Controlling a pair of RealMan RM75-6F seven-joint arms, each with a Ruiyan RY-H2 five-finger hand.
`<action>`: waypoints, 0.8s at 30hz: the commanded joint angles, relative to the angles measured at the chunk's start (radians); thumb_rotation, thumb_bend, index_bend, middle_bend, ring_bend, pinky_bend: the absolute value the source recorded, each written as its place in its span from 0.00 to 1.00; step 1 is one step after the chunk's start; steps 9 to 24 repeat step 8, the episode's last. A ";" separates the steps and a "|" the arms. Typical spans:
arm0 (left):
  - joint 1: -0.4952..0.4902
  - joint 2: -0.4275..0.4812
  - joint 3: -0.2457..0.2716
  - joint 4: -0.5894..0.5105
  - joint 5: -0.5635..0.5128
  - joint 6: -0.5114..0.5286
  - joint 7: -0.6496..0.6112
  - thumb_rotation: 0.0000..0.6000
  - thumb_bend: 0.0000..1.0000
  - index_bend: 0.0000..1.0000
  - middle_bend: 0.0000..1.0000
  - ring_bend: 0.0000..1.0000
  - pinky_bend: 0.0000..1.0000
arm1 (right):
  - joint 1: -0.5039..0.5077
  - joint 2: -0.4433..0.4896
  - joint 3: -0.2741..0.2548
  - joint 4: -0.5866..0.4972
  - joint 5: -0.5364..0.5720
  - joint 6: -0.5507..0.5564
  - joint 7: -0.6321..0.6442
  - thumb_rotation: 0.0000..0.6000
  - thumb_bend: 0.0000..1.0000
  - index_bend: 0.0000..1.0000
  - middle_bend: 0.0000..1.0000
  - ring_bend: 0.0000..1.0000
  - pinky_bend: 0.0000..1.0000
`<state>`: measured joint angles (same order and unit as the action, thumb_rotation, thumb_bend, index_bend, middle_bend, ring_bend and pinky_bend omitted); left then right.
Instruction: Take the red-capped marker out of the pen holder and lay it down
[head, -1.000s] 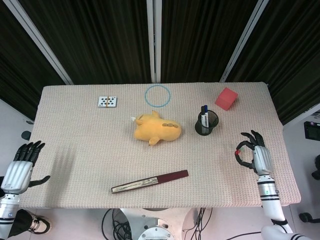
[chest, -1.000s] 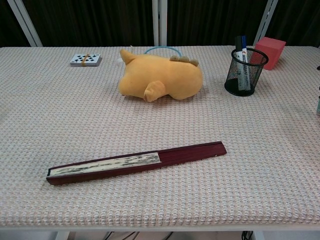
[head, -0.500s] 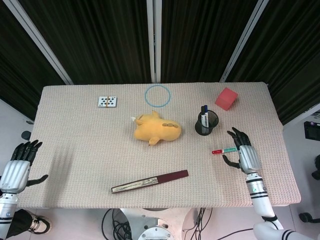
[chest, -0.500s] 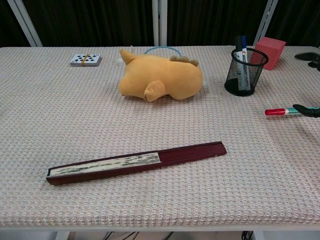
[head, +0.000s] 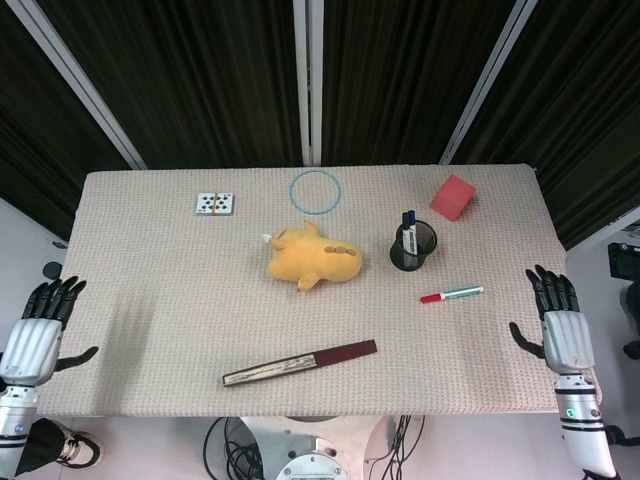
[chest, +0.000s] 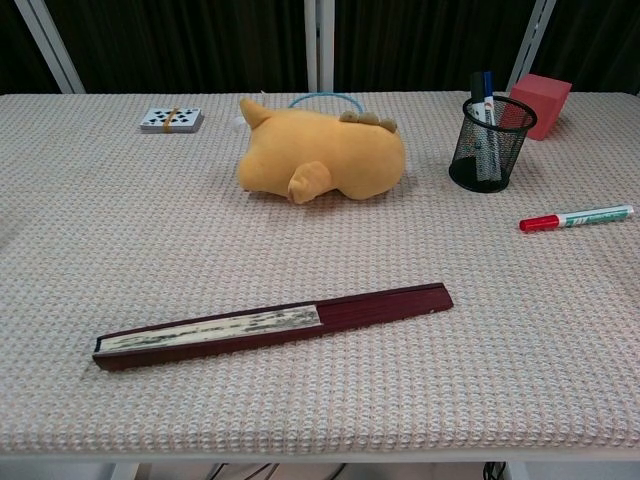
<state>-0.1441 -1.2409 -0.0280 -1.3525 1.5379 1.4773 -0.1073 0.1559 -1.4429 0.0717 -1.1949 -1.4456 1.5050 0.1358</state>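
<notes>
The red-capped marker (head: 451, 294) (chest: 575, 217) lies flat on the table, right of centre, cap pointing left, nothing touching it. The black mesh pen holder (head: 413, 246) (chest: 491, 141) stands upright behind it with two dark pens inside. My right hand (head: 558, 331) hovers at the table's right edge, fingers spread and empty, well right of the marker. My left hand (head: 38, 335) hangs off the left edge, fingers apart, holding nothing. Neither hand shows in the chest view.
A yellow plush toy (head: 311, 257) lies mid-table. A folded dark red fan (head: 300, 362) lies near the front edge. A card deck (head: 215, 203), a blue ring (head: 315, 190) and a red block (head: 453, 196) sit along the back.
My right hand let go of the marker and drew back right to the table edge. The marker now lies free on the table. The left hand barely moved.
</notes>
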 joint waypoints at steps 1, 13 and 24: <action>-0.002 0.004 0.000 -0.011 0.001 -0.004 0.010 1.00 0.00 0.06 0.02 0.00 0.00 | -0.076 0.048 -0.006 -0.032 0.089 -0.003 -0.165 1.00 0.24 0.00 0.00 0.00 0.00; -0.006 0.004 0.002 -0.016 -0.006 -0.021 0.019 1.00 0.00 0.06 0.02 0.00 0.00 | -0.101 0.088 0.003 -0.111 0.083 0.029 -0.203 1.00 0.24 0.00 0.00 0.00 0.00; -0.006 0.004 0.002 -0.016 -0.006 -0.021 0.019 1.00 0.00 0.06 0.02 0.00 0.00 | -0.101 0.088 0.003 -0.111 0.083 0.029 -0.203 1.00 0.24 0.00 0.00 0.00 0.00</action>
